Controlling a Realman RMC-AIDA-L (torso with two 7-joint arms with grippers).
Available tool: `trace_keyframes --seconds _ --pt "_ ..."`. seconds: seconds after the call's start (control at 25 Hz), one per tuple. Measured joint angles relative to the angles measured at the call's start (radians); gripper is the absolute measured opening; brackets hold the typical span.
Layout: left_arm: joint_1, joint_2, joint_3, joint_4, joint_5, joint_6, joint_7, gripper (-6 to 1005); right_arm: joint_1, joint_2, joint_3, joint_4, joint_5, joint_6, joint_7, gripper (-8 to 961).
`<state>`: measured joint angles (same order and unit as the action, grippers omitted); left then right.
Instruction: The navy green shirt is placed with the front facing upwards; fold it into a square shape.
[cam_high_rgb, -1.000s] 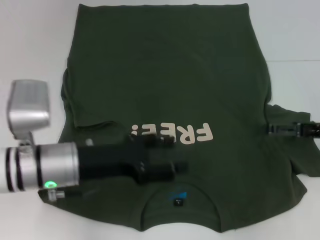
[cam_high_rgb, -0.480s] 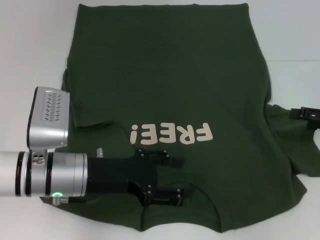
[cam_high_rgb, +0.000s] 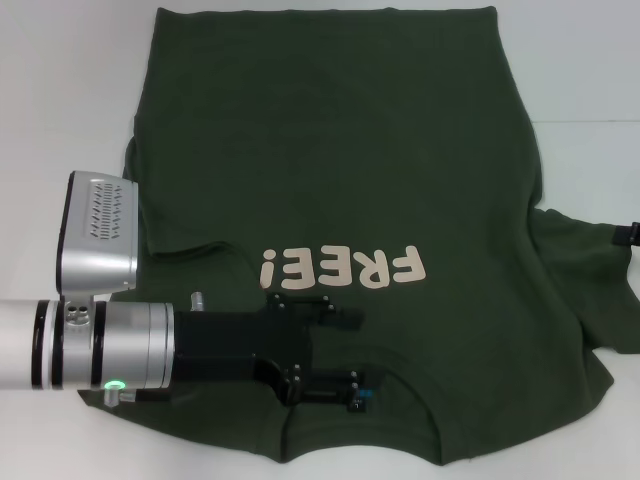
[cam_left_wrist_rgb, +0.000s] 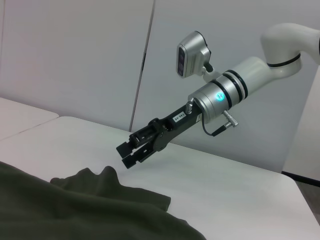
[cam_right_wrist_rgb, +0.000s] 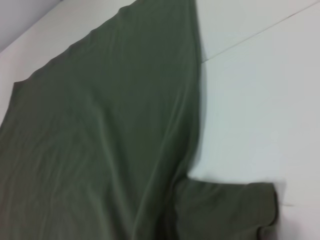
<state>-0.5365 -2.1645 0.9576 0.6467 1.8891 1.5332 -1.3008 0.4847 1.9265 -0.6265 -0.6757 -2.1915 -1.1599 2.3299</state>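
My left end effector (cam_high_rgb: 335, 385) hangs over the navy green shirt (cam_high_rgb: 330, 160) at the collar, jaws parted, empty. The shirt's long axis runs away from me. My right end effector (cam_left_wrist_rgb: 131, 151) hovers released beside the right sleeve.

White table and pale wall panels

The table (cam_high_rgb: 70, 90) is seen as plain white; behind it, grey wall panels (cam_left_wrist_rgb: 75, 55) are divided by a dark seam.
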Motion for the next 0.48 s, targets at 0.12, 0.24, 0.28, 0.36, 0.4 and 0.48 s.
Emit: trace_keyframes --seconds 0.12,0.24,0.28,0.36,0.4,0.48 --pt "0.0 0.0 -0.001 -0.001 0.0 0.0 -0.001 735 0.0 0.003 -0.002 0.001 -0.001 0.019 -0.003 901" --pt "0.002 -0.001 -0.001 -0.001 0.0 -0.004 -0.002 734 0.001 0.009 -0.007 0.002 -0.001 0.039 -0.007 900" --pt "0.003 -0.001 -0.001 -0.001 0.0 -0.007 -0.002 734 0.002 0.012 -0.008 0.004 -0.002 0.048 -0.009 900" --pt "0.004 -0.001 -0.001 -0.001 -0.001 -0.011 -0.002 734 0.005 0.016 -0.009 0.013 -0.002 0.062 -0.016 900" --pt "0.005 -0.001 -0.001 -0.001 -0.001 -0.011 -0.002 733 0.008 0.018 -0.01 0.02 -0.002 0.07 -0.021 900" --pt "0.005 -0.001 -0.004 -0.001 -0.001 -0.011 -0.002 733 0.013 0.021 -0.009 0.033 -0.002 0.081 -0.031 900"
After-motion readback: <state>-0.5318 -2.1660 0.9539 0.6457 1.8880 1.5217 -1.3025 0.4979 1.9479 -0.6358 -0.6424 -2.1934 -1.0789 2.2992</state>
